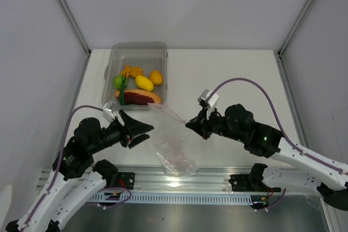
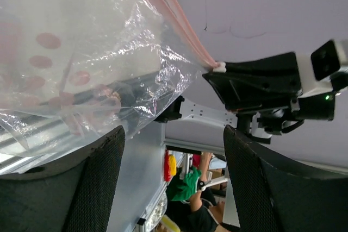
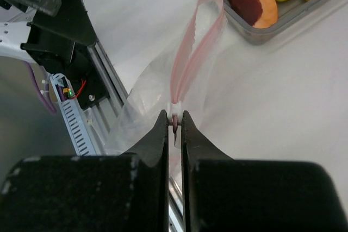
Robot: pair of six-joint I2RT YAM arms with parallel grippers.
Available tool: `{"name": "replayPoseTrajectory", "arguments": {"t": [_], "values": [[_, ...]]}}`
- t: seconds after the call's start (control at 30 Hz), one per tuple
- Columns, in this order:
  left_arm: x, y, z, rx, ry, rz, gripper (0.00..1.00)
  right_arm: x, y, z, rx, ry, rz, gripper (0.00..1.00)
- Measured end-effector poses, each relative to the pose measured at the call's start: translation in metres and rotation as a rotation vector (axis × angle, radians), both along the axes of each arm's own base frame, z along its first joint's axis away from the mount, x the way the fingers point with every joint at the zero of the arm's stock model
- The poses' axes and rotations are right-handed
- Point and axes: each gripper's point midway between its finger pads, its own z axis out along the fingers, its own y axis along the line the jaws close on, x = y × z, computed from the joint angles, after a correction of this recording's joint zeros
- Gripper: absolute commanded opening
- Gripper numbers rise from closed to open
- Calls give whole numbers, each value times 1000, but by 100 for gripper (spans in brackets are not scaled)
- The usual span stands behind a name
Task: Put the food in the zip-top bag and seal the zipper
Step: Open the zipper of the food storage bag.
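Note:
The zip-top bag (image 1: pixel 174 144) hangs crinkled over the table's near edge. My right gripper (image 1: pixel 189 123) holds up one corner of its mouth, shut on the white end piece of the pink zipper (image 3: pixel 190 52). The bag's mouth is a narrow slit. My left gripper (image 1: pixel 148 132) stands open just left of the bag, nothing between its fingers (image 2: pixel 98 177); the bag (image 2: pixel 81 52) lies to their right. The food sits in the bin: lemon (image 1: pixel 144 83), orange fruit (image 1: pixel 156 77), lime (image 1: pixel 118 81), green stalk (image 1: pixel 123 93), orange cluster (image 1: pixel 131 71), dark-red and tan slice (image 1: pixel 140 97).
The rigid clear grey bin (image 1: pixel 139 49) stands at the back left of the white table, just beyond the bag's far corner. A metal rail (image 1: pixel 217 177) runs along the near edge by both arm bases. Walls close in both sides.

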Motion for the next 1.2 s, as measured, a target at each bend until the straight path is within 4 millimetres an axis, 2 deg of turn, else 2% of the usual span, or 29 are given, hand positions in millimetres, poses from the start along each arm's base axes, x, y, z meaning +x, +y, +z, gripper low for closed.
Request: {"name": "replayPoseTrajectory", "arguments": {"t": [0.13, 0.3, 0.6, 0.9, 1.07, 1.2], "values": [[-8, 9, 0, -23, 32, 36, 76, -25, -4, 5, 4, -63, 5, 0], [-11, 10, -12, -28, 129, 57, 78, -49, -2, 10, 2, -115, 41, 0], [-2, 1, -27, -13, 282, 76, 82, -94, 14, -6, -91, -187, 123, 0], [-1, 0, -26, -31, 305, 87, 81, -119, 16, -9, -139, -254, 131, 0], [4, -4, -40, -11, 337, 85, 69, -129, 18, -6, -149, -284, 134, 0], [8, -10, -49, -6, 359, 63, 68, -135, 19, -5, -156, -301, 130, 0]]}}
